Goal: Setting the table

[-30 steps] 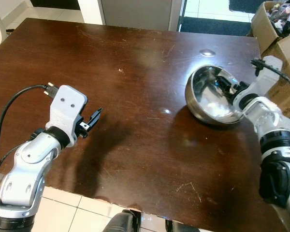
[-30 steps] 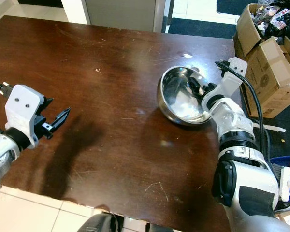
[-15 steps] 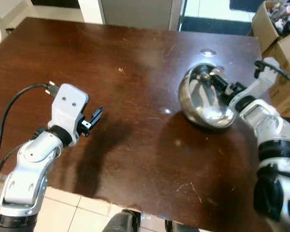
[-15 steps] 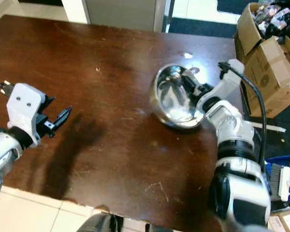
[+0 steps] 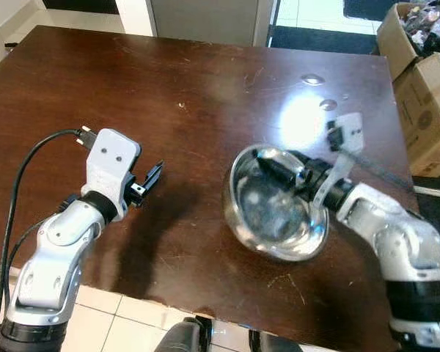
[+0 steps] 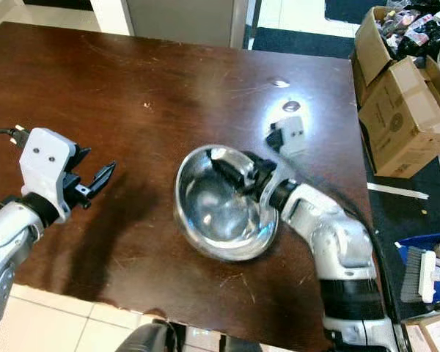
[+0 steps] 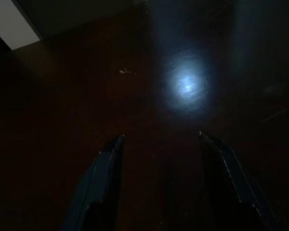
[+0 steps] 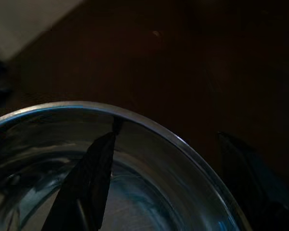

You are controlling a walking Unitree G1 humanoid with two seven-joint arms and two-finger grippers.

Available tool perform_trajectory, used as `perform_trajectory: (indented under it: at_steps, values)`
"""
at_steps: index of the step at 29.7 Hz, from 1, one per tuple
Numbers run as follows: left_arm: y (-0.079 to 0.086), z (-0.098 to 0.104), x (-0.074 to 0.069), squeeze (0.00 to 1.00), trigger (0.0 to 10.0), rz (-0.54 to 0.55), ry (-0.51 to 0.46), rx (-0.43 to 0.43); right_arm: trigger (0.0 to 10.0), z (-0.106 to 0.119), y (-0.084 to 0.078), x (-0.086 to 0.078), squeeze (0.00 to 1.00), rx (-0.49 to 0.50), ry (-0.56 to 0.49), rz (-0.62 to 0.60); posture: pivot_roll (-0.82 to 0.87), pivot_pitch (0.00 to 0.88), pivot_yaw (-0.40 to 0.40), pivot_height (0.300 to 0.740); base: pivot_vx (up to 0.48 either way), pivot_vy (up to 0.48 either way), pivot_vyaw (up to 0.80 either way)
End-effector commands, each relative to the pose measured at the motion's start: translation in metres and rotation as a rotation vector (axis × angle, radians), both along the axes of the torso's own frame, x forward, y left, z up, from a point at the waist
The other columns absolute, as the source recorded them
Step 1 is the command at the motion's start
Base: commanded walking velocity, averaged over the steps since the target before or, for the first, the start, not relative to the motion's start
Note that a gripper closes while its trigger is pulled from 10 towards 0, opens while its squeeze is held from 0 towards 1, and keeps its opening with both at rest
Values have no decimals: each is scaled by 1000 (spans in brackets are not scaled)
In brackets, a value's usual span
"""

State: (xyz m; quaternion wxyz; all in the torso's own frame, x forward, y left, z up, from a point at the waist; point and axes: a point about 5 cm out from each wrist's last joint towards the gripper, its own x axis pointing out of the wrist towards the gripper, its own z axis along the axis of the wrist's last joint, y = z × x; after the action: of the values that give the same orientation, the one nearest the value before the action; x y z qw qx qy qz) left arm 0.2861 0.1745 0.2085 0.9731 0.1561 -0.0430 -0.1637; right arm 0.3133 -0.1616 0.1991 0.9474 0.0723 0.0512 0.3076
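Note:
A shiny steel bowl (image 5: 275,213) sits on the dark wooden table (image 5: 169,88), near its front edge and right of centre. My right gripper (image 5: 282,170) reaches over the bowl's far rim. In the right wrist view one black finger (image 8: 91,178) is inside the bowl and the other (image 8: 245,168) is outside the rim (image 8: 183,142), with a wide gap between them. My left gripper (image 5: 148,182) hovers open above bare wood at the table's left, holding nothing; its two fingers (image 7: 106,173) stand apart.
Cardboard boxes (image 6: 396,95) full of items stand on the floor beyond the table's right side. A brush (image 6: 424,273) lies on the floor lower right. The table's front edge (image 5: 132,293) is close to me, over pale tiles.
The bowl and my right gripper have travelled from the table's right side toward the centre and nearer the front edge. The bowl now sits less tilted. The left arm barely moved.

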Motion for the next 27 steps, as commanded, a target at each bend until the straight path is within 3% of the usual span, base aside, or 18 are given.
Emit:
perform_trajectory:
  at_steps: [1,2,3,4,5,12,13,20,27]
  values:
    - [0,-6,1,133,10000,5,15,5,10000,7,0,-5,0,-61,-48,4,-56,152,80,740,0,0,0]
    - [-1,-6,1,133,10000,4,15,5,10000,7,-1,-5,0,-75,-50,5,-56,152,80,740,0,0,0]
    - [-1,-6,1,133,10000,3,14,3,10000,5,-1,-6,318,-90,-40,12,-57,151,77,740,0,0,0]
    - [-1,-6,1,133,10000,3,14,3,10000,5,-1,-6,318,-90,-40,12,-57,151,77,740,0,0,0]
    - [-2,-6,2,133,10000,2,12,0,10000,1,0,-8,1000,-124,-22,16,-57,151,76,740,0,0,0]
    - [-3,-7,3,133,10000,2,10,-6,10000,8,-3,-10,1000,-131,-38,23,-59,147,75,740,0,0,0]
    - [-4,-7,3,133,10000,1,10,-7,10000,11,-9,-12,0,-133,-25,27,-61,147,74,740,0,0,0]
    - [-4,-7,4,133,10000,-1,7,-8,10000,0,-20,-20,0,-160,66,34,-71,150,70,740,0,0,0]
    - [-5,-9,4,133,10000,-2,8,-12,10000,-12,-19,-28,0,15,231,128,-77,149,65,740,0,0,0]
